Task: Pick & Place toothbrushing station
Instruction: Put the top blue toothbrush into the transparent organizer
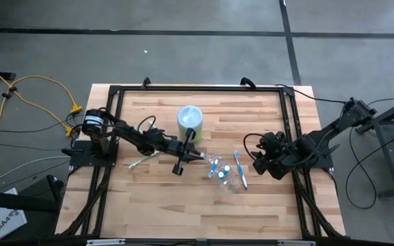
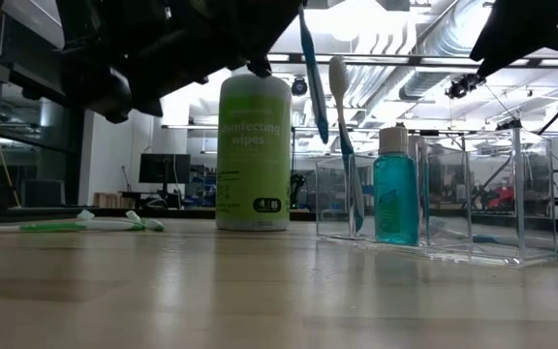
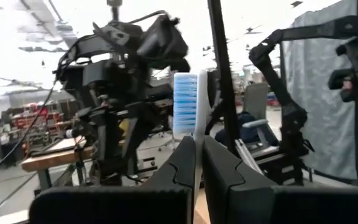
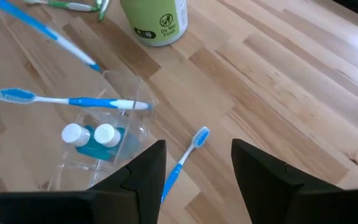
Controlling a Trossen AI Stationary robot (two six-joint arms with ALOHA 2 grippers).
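A clear plastic container (image 4: 114,155) stands on the table right of centre. It holds two teal white-capped bottles (image 4: 91,135) and a blue-white toothbrush (image 4: 73,102) that leans on its rim. My left gripper (image 1: 198,156) is shut on a second blue-white toothbrush (image 2: 313,78), whose lower end hangs just above the container's left end. A third blue toothbrush (image 4: 182,163) lies flat on the table right of the container. My right gripper (image 4: 199,149) hovers open above that one and touches nothing. A green-white toothbrush (image 1: 141,160) lies flat at the left. My left gripper pinches the toothbrush's handle (image 3: 197,152) between its two fingers, a little below the bristle head (image 3: 185,102). The fingers come from the table's left, slanting slightly upward, and lie across the brush. The brush stands near upright, head up, lifted clear, its lower end (image 4: 95,65) above the container.
A green canister of wipes (image 1: 190,121) stands upright behind the container, toward the table's far side. A black frame (image 1: 197,89) runs around the tabletop. Bare wood lies along the near edge (image 1: 183,212).
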